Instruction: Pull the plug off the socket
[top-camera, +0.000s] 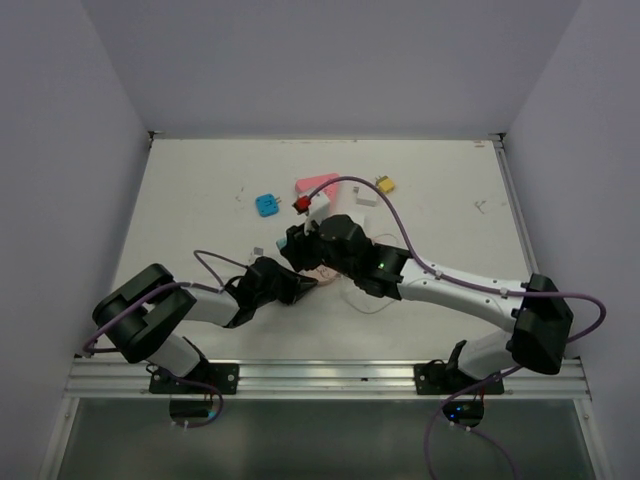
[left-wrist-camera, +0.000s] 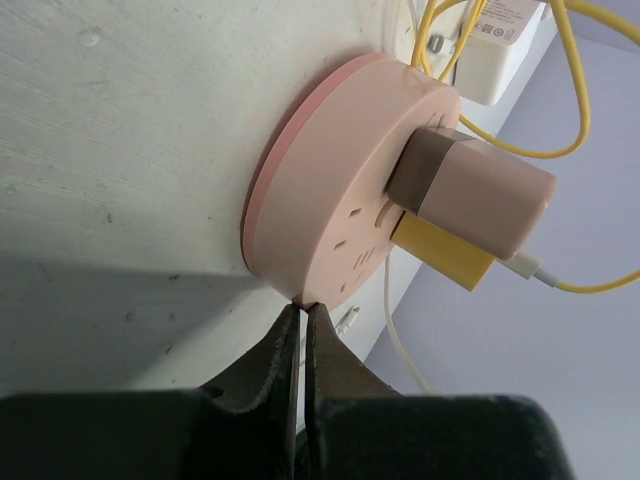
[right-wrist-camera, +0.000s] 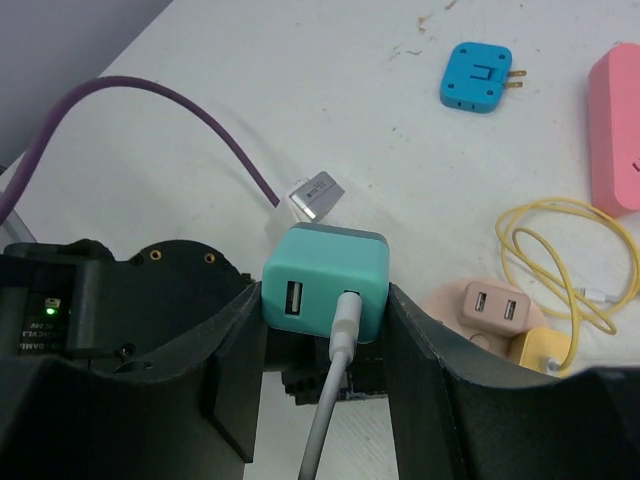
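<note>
A teal plug (right-wrist-camera: 330, 265) with a white cable (right-wrist-camera: 335, 380) in it sits between the fingers of my right gripper (right-wrist-camera: 325, 295), which is shut on its two sides. The plug is apart from the round pink socket (right-wrist-camera: 450, 300), which lies on the table to its lower right. A pink charger (left-wrist-camera: 470, 190) and a yellow one (left-wrist-camera: 440, 255) are plugged into the socket (left-wrist-camera: 330, 215). My left gripper (left-wrist-camera: 303, 310) is shut with nothing in it, its tips touching the socket's rim. In the top view both grippers (top-camera: 300, 288) (top-camera: 297, 240) meet mid-table.
A blue adapter (right-wrist-camera: 477, 76), a pink block (right-wrist-camera: 615, 130) and a small silver plug (right-wrist-camera: 314, 195) lie beyond the teal plug. A yellow cable (right-wrist-camera: 560, 250) coils by the socket, near a white charger (left-wrist-camera: 505, 45). Walls enclose the table (top-camera: 200, 200) on three sides.
</note>
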